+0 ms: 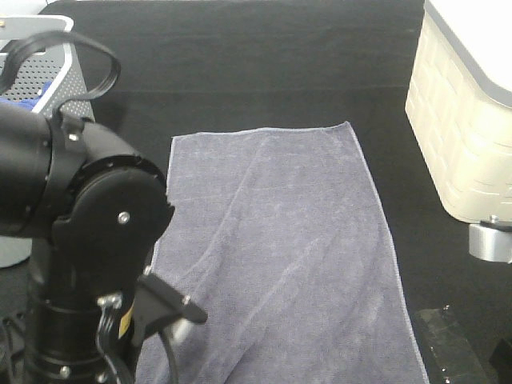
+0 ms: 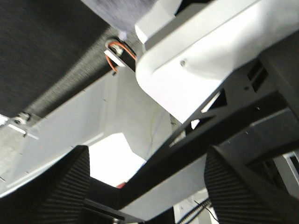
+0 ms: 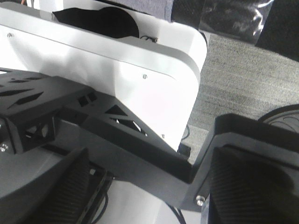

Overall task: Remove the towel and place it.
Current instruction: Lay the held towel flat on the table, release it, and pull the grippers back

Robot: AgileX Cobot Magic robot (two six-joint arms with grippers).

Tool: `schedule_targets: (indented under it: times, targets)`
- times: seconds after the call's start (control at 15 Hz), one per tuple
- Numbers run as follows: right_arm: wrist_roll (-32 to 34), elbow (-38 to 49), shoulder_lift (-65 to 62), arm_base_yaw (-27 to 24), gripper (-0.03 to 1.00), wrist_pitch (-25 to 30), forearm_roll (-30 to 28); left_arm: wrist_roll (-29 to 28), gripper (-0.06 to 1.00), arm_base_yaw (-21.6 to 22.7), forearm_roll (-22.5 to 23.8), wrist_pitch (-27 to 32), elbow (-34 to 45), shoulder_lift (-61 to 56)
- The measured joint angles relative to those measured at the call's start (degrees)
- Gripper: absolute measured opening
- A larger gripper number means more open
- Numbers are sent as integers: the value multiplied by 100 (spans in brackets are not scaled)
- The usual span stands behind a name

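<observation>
Closest in, the left gripper (image 2: pixel 147 186) stands wide, its two ribbed fingers (image 2: pixel 56 191) far apart with nothing between them but the robot's own white frame (image 2: pixel 187 70) beyond. The right gripper (image 3: pixel 149 191) is spread just as wide and is also empty, its ribbed fingers (image 3: pixel 252 191) at either side of the view over the same white frame and a patch of grey floor (image 3: pixel 247 70).

In the high view the black elbow of the left arm (image 1: pixel 88 216) fills the near left corner and covers the towel's near left edge. The towel (image 1: pixel 280 240) lies spread flat on the black table (image 1: pixel 240 64), lengthwise from the near edge toward the middle, with soft creases across it and its thin hem showing along the right side. Neither gripper touches it. A corner of it shows in the left wrist view (image 2: pixel 117 11); a dark strip at the edge of the right wrist view may be the towel too, but too little shows to tell.

Farther back, a cream basket (image 1: pixel 464 136) stands at the right and a perforated grey bin (image 1: pixel 56 80) at the left, both clear of the towel.
</observation>
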Motion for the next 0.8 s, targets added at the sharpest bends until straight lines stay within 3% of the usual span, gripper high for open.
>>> schedule_targets:
  times: [0.2, 0.27, 0.4, 0.8]
  targets:
    - [0, -470, 6, 0, 67, -178, -6, -212, 66, 0, 808, 23, -561, -120]
    - [0, -728, 11, 0, 65, -281, -11, -384, 66, 40, 1306, 23, -888, -143]
    - [0, -1432, 86, 0, 56, -521, -97, -619, 65, 378, 1765, -126, -1249, -160]
    - [-6, -3300, 1157, 0, 52, -602, -779, -539, 61, 1736, 1919, -1094, -2051, -160]
